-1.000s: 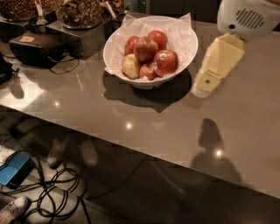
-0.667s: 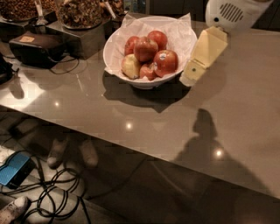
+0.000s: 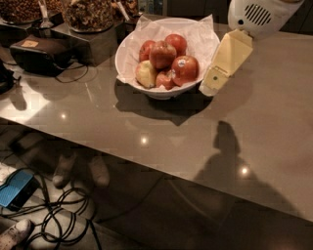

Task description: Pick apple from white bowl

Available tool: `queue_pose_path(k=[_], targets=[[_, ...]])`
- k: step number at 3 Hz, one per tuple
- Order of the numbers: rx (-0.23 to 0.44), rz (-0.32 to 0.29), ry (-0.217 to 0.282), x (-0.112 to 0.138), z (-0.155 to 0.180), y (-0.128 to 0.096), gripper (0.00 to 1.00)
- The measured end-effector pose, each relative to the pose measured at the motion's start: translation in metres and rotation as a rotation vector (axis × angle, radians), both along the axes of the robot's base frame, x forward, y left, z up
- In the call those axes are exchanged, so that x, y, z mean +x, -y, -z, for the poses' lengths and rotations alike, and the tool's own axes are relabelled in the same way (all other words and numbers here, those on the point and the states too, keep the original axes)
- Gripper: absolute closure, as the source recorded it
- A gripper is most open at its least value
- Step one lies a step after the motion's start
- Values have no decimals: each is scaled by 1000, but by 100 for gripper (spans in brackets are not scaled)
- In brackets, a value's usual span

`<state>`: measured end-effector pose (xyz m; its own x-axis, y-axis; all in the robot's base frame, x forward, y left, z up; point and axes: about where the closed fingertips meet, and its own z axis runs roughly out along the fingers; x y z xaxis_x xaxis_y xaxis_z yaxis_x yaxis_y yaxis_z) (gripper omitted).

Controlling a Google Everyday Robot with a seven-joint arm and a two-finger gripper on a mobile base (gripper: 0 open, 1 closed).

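The white bowl [image 3: 128, 73] stands on the grey table, lined with crumpled white paper and holding several apples. The dark red apple [image 3: 163, 53] lies on top in the middle of the pile. Around it are red apples, one with a white sticker [image 3: 186, 69], and a pale yellow-green apple [image 3: 145, 74] at the left. My gripper [image 3: 212, 86], cream-coloured under a white arm housing [image 3: 255, 16], hangs just outside the bowl's right rim. It points down and left, to the right of the apples, and holds nothing that I can see.
A black box [image 3: 41, 52] with a cable sits left of the bowl. Containers of nuts [image 3: 88, 14] stand behind it. The table's front edge runs diagonally from the left down to the lower right. Below it on the floor lie cables [image 3: 63, 219], a blue object [image 3: 17, 188] and shoes [image 3: 63, 168].
My gripper has moved left and a little up, from over the bare table to right beside the bowl's right rim. The bowl and apples have not moved.
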<state>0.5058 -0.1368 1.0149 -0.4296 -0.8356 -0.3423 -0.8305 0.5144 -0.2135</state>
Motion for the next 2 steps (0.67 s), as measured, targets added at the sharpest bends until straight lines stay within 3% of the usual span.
queue_pose_path(k=[1,2], targets=[[-19,-60,-6,13,-2,-51,0],[-15,-61,6,14,-5,-53,0]])
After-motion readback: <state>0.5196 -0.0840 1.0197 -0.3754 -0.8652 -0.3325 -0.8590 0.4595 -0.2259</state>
